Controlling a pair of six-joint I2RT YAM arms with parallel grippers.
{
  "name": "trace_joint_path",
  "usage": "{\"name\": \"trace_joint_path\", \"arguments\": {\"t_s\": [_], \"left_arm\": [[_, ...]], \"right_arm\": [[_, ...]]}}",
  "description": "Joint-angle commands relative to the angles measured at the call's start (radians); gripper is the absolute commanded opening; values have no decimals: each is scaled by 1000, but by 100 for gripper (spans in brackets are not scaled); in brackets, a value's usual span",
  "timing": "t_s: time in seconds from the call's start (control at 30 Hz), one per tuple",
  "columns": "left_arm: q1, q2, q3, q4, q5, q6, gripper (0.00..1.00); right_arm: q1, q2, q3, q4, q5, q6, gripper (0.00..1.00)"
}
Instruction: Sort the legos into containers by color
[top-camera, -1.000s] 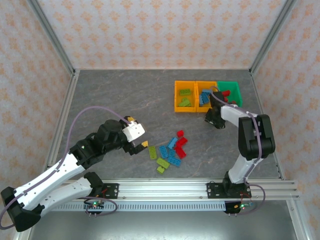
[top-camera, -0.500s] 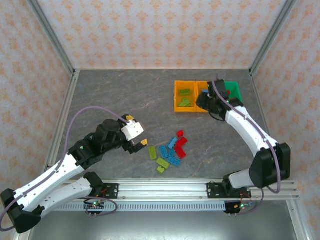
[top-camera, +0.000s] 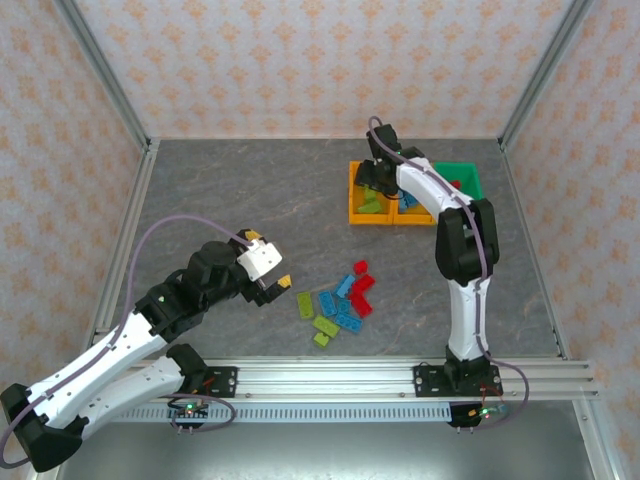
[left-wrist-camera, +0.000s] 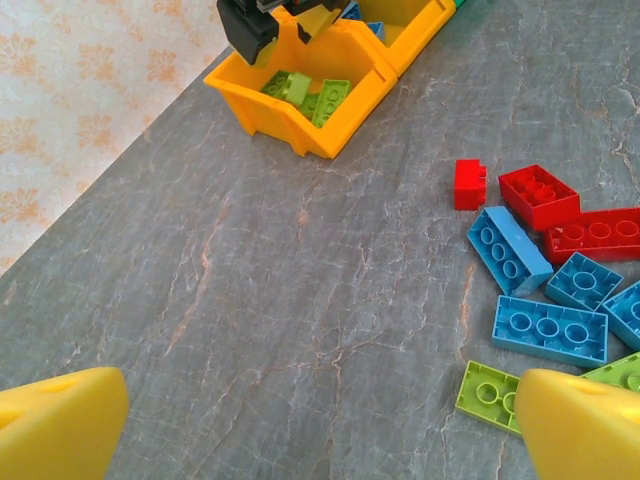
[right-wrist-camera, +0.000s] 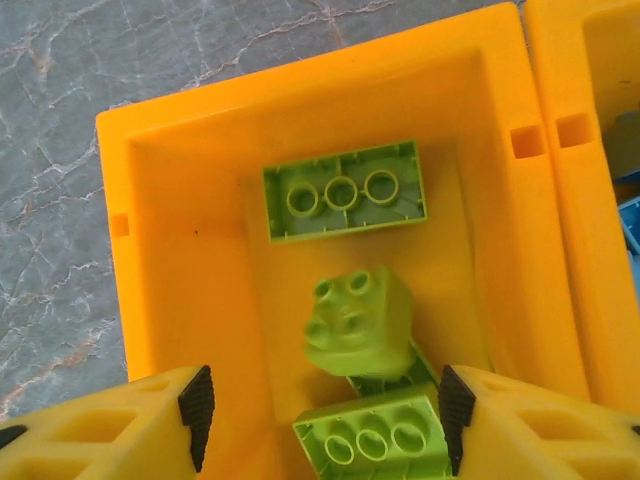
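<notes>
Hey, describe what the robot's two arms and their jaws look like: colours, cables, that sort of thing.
The left arm and the right arm both have white links with black joints, and a thin lavender cable loops along each. Their jaws are bright yellow and blocky. The right wrist view shows black ribbed pads on their inner faces.

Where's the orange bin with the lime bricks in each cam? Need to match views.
Top external: the orange bin sits right of centre, in the upper half.
Left wrist: top edge, just left of centre.
Right wrist: centre, seen from straight above.
Shared landmark: the lime green bricks lying inside it.
</notes>
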Motion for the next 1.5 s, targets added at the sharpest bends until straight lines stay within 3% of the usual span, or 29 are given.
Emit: {"name": "trace_joint_path", "arguments": {"t_s": [0.0,0.23,0.37,0.43,0.53,0.67,0.77,0.87,0.97,1.23,1.47], "left_arm": [[8,-1,-2,22,-3,-16,100],[8,-8,2,1,21,-5,100],[9,-13,4,-9,41,5,100],[9,-13,3,-14,59,17,100],[7,-13,3,-34,134,54,100],[5,-15,7,-91,257,107,100],[-3,-16,2,-109,261,137,100],[-7,-25,-1,-112,246,142,100],[-10,-38,-10,-106,239,145,100],[-16,-43,-17,-98,226,149,100],[-22,-50,-21,-98,205,151,100]], "right_arm": [[-4,-90,37,-82,31,-16,63],[46,-506,-364,-73,36,79,64],[146,-737,-618,-78,37,161,65],[213,-778,-679,-89,25,135,67],[301,-745,-704,-137,60,32,71],[333,-612,-672,-162,86,-35,77],[333,-505,-644,-136,91,-78,83],[332,-407,-619,-106,74,-110,83],[332,-331,-591,-96,85,-95,76],[332,-287,-607,-30,77,-38,45],[331,-380,-641,-27,130,18,28]]}}
